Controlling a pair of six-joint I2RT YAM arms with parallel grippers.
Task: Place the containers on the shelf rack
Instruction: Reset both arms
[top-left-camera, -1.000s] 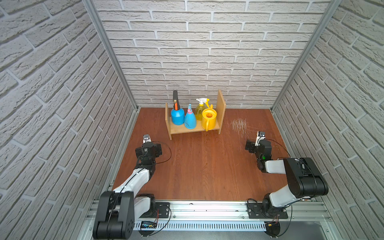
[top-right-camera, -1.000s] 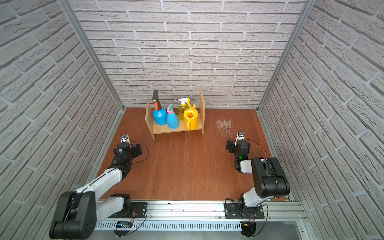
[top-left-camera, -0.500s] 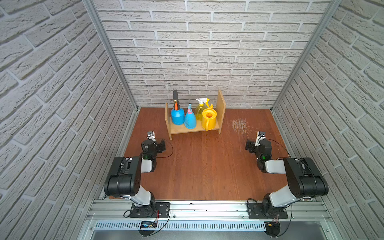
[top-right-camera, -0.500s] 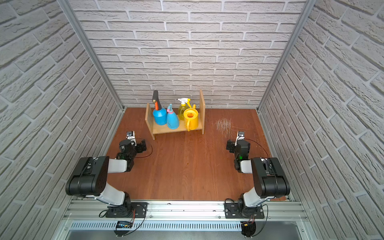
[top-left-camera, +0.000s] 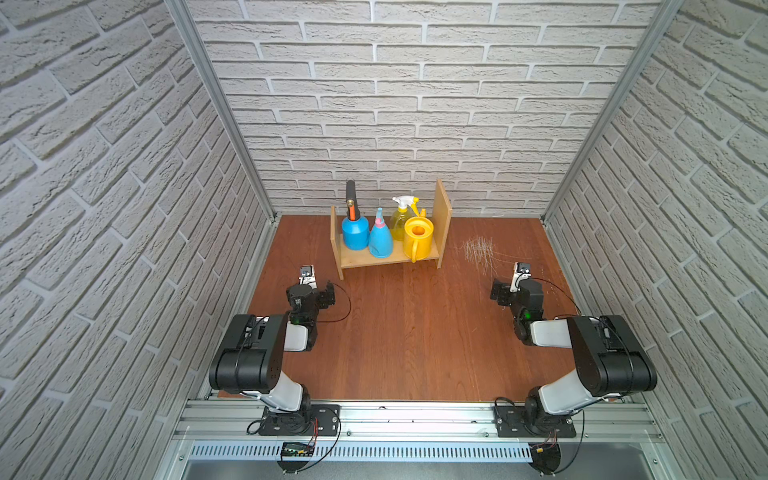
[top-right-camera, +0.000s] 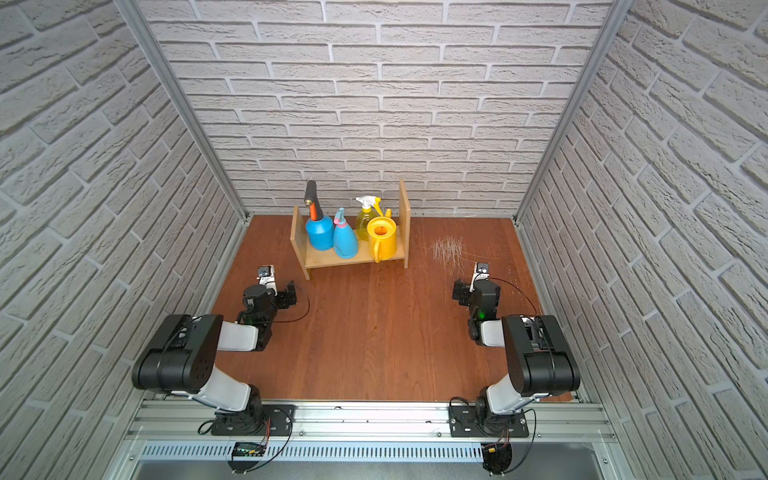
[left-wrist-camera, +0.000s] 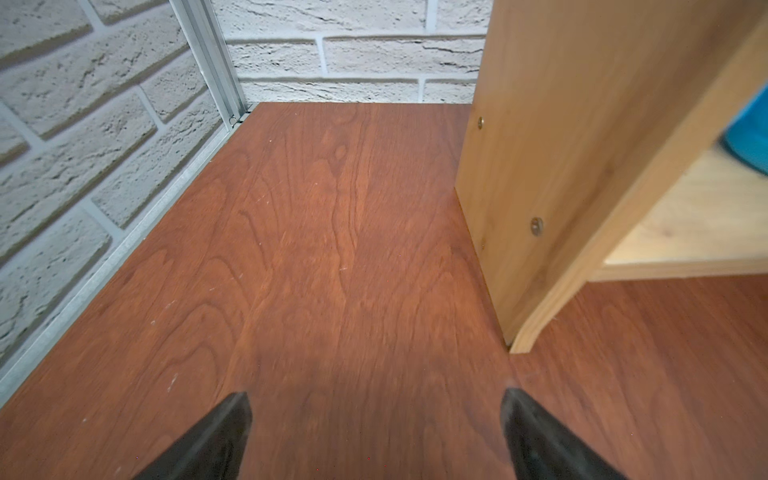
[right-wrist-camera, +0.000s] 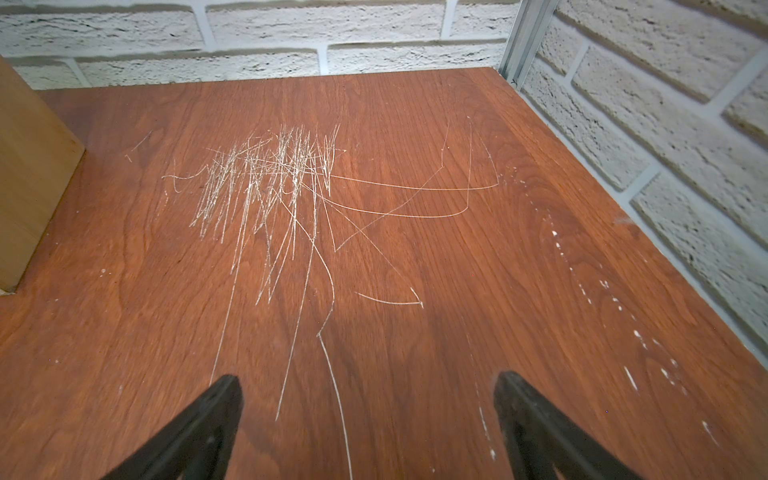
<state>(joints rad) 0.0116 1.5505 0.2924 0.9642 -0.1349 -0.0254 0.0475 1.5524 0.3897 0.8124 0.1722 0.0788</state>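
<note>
In both top views the light-wood shelf rack (top-left-camera: 386, 259) (top-right-camera: 332, 261) stands near the back wall with all the containers upright on its board. From its shorter panel to its taller one they are a blue pump sprayer (top-left-camera: 355, 235) (top-right-camera: 319, 235), a blue-pink teardrop bottle (top-left-camera: 380, 241) (top-right-camera: 345, 243), a yellow trigger bottle (top-left-camera: 399, 224) (top-right-camera: 364, 222) and a yellow watering can (top-left-camera: 419, 243) (top-right-camera: 384, 243). My left gripper (top-left-camera: 329, 293) (left-wrist-camera: 376, 399) is open and empty, low over the table in front of the rack's shorter panel (left-wrist-camera: 540, 166). My right gripper (top-left-camera: 498, 292) (right-wrist-camera: 365, 382) is open and empty too.
A patch of pale scratches (top-left-camera: 478, 251) (right-wrist-camera: 270, 178) marks the brown table (top-left-camera: 415, 332) to the right of the rack, ahead of the right gripper. Brick-pattern walls close in the left, back and right. An aluminium rail (top-left-camera: 415, 415) carrying both arm bases runs along the front.
The left gripper has shifted slightly towards the rack. The right arm and the containers have not moved.
</note>
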